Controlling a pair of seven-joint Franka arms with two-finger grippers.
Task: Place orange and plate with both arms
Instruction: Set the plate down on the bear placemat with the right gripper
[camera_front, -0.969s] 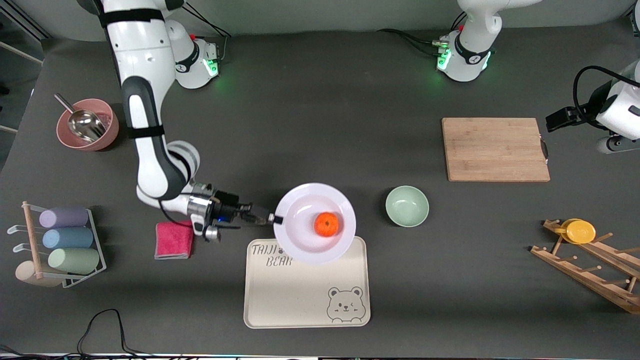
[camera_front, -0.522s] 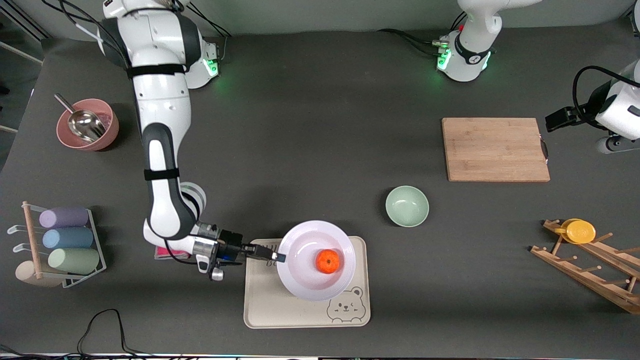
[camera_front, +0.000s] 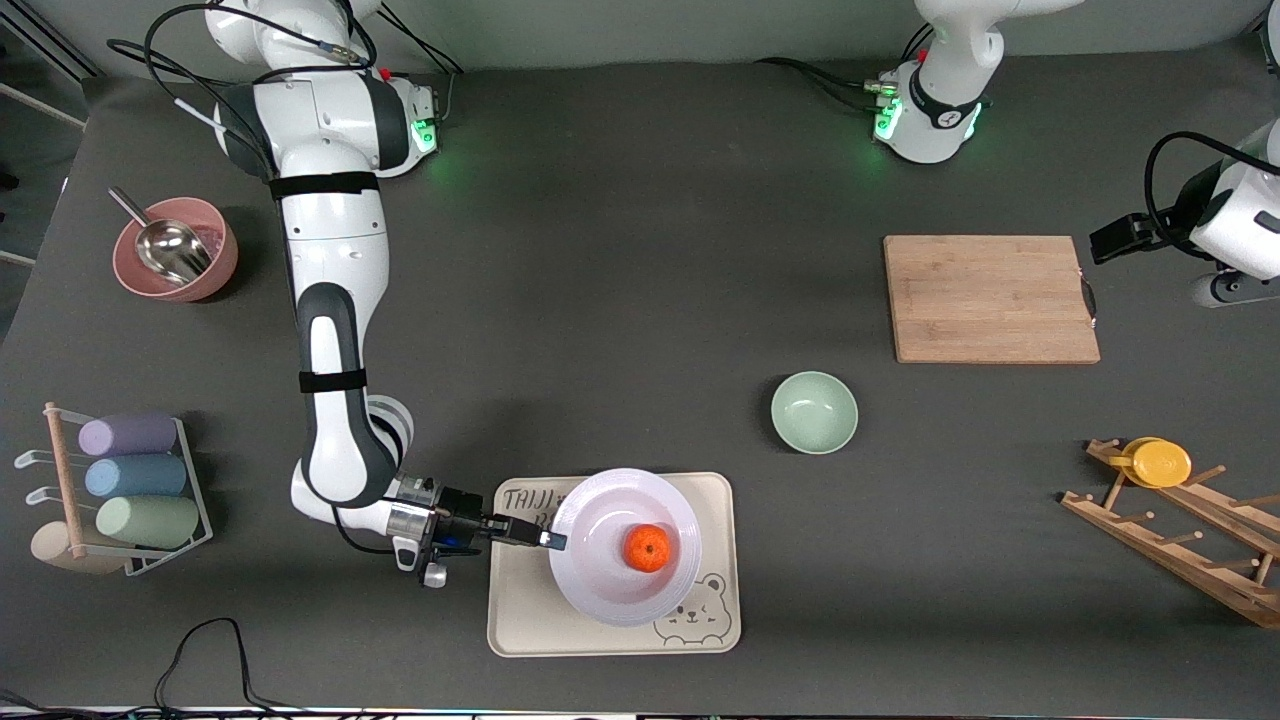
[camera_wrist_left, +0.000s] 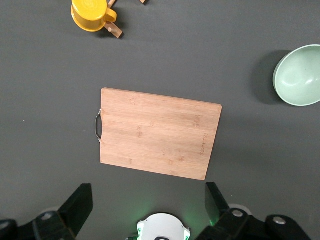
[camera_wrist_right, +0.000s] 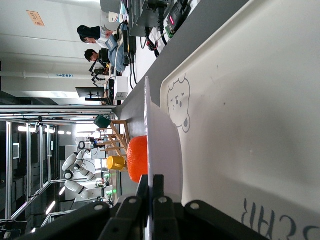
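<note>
My right gripper (camera_front: 552, 541) is shut on the rim of the pale lavender-white plate (camera_front: 600, 575) and holds it level, low over the cream bear tray (camera_front: 530, 620). I cannot tell whether the plate touches the tray. The orange (camera_front: 648, 548) sits on the plate. In the right wrist view the gripper (camera_wrist_right: 151, 182) pinches the plate (camera_wrist_right: 162, 145) edge-on, with the orange (camera_wrist_right: 138, 159) on it and the tray (camera_wrist_right: 240, 110) underneath. My left gripper (camera_front: 1125, 238) waits high up at the left arm's end of the table, open and empty (camera_wrist_left: 146, 202).
A wooden cutting board (camera_front: 990, 298) lies below the left gripper. A mint-green bowl (camera_front: 814, 412) stands between board and tray. A yellow cup (camera_front: 1158, 462) hangs on a wooden rack (camera_front: 1180, 540). A red cloth, a cup rack (camera_front: 120, 490) and a pink bowl (camera_front: 175, 250) are at the right arm's end.
My right arm has carried the plate with the orange toward the front camera and lowered it over the bear tray. The left arm has not moved.
</note>
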